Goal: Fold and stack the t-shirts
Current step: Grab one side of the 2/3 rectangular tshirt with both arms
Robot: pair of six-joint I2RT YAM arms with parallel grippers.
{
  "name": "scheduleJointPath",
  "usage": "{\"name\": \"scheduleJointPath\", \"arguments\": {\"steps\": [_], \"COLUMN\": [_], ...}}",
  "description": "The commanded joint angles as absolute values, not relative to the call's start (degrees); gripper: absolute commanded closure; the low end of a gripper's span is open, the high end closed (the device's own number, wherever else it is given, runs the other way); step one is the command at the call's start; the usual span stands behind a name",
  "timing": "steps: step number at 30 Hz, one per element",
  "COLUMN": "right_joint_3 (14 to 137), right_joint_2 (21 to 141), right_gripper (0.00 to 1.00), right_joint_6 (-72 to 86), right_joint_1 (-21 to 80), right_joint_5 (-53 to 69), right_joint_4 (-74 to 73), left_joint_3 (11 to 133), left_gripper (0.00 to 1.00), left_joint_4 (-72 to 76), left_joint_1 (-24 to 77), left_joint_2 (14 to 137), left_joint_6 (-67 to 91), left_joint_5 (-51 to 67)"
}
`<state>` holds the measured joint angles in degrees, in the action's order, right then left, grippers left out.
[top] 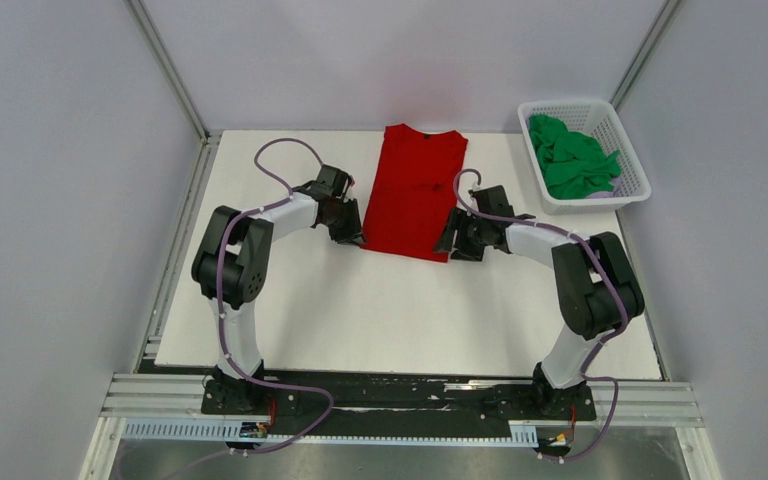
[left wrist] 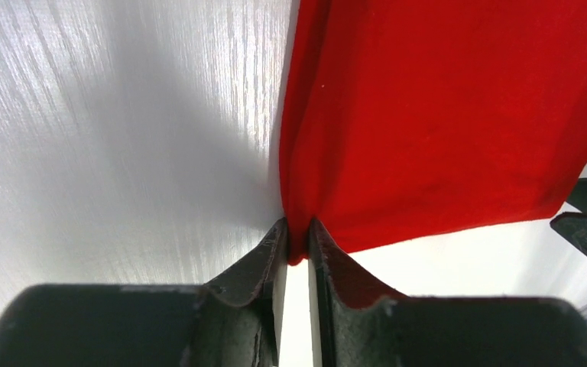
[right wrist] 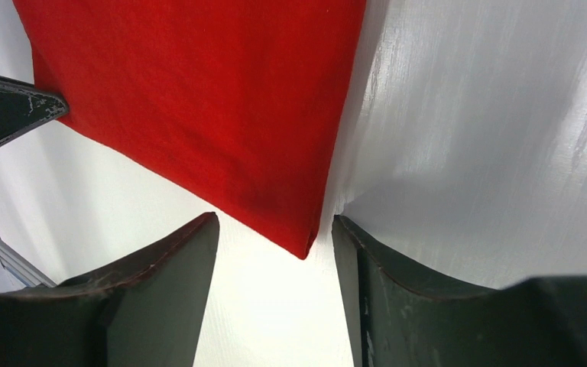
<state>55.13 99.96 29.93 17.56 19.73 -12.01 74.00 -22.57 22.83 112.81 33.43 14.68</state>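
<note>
The red t-shirt (top: pixel 415 190) lies folded into a long narrow strip on the white table, collar toward the far wall. My left gripper (top: pixel 348 232) sits at the shirt's near left corner. In the left wrist view it (left wrist: pixel 298 229) is shut on that corner of the red cloth (left wrist: pixel 443 115). My right gripper (top: pixel 450 243) is at the near right corner. In the right wrist view it (right wrist: pixel 275 222) is open, with the corner of the red t-shirt (right wrist: pixel 214 99) lying between its fingers and touching neither. The green t-shirt (top: pixel 572 158) lies crumpled in the basket.
The white lattice basket (top: pixel 632 190) stands at the table's far right corner. Metal frame posts rise at the far corners against grey walls. Bare white tabletop (top: pixel 400 310) stretches between the shirt's near hem and the arm bases.
</note>
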Motion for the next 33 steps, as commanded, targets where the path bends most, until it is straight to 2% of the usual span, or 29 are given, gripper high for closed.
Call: {"name": "scheduleJointPath", "arguments": {"steps": [1, 2, 7, 8, 12, 18, 22, 27, 33], "right_joint_3": [54.2, 54.3, 55.4, 55.2, 54.6, 50.5, 49.8, 48.2, 52.2], "right_joint_2": [100.1, 100.4, 102.0, 101.8, 100.3, 90.9, 86.0, 79.0, 78.2], "right_gripper": [0.43, 0.44, 0.59, 0.63, 0.99, 1.0, 1.0, 1.0, 1.0], "right_joint_6": [29.6, 29.4, 28.3, 28.0, 27.2, 25.0, 22.6, 23.3, 23.1], "right_joint_1": [18.6, 18.8, 19.9, 20.1, 20.6, 20.7, 21.1, 21.6, 20.0], "right_joint_5": [16.9, 16.6, 16.8, 16.9, 17.9, 29.4, 36.0, 43.5, 38.7], "right_joint_4": [-12.8, -12.7, -12.8, -12.9, -14.7, -19.7, -27.6, -31.2, -31.0], "left_joint_3": [70.9, 70.9, 71.5, 71.6, 70.5, 62.2, 55.0, 54.6, 59.3], "left_gripper": [0.79, 0.8, 0.99, 1.0, 1.0, 1.0, 1.0, 1.0, 1.0], "left_joint_4": [-26.7, -26.6, -26.0, -26.0, -25.5, -28.1, -29.9, -38.1, -37.7], "left_joint_1": [23.5, 23.7, 24.5, 24.5, 24.6, 26.5, 27.6, 31.0, 31.1], "left_joint_2": [113.6, 113.7, 113.9, 113.8, 112.0, 101.3, 92.7, 83.8, 79.9], "left_joint_6": [33.0, 33.1, 33.9, 34.1, 34.5, 34.6, 36.7, 38.6, 37.6], "left_joint_5": [12.1, 12.2, 12.4, 12.3, 13.1, 12.7, 16.4, 16.4, 15.6]}}
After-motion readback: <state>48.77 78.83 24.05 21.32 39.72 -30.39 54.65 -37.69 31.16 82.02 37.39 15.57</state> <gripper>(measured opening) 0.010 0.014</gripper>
